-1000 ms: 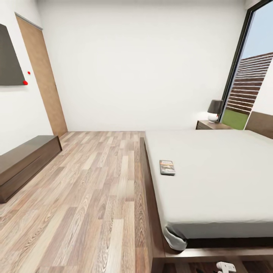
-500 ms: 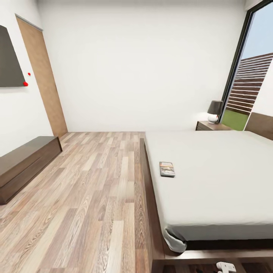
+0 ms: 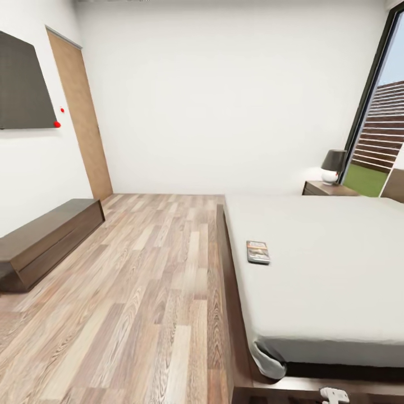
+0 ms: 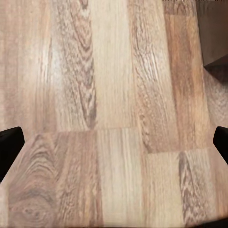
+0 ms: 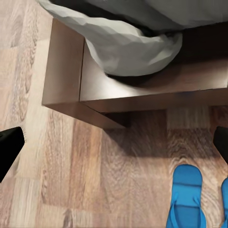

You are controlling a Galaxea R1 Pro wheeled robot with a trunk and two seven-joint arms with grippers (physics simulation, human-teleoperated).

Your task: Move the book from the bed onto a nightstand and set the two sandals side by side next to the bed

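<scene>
Lying flat near the bed's left edge, book sat well short of nightstand. Sandals lay by the bed corner. Both pincers were spread, holding nothing. Best roll up alongside before reaching.

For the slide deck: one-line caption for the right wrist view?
Open right gripper above wood floor, two blue sandals beside the bed frame corner.

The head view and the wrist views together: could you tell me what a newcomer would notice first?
Probably the big grey-sheeted bed at the right of the room, with a small dark book lying near its left edge. Next, two bright blue sandals on the wood floor by the bed frame's corner.
</scene>
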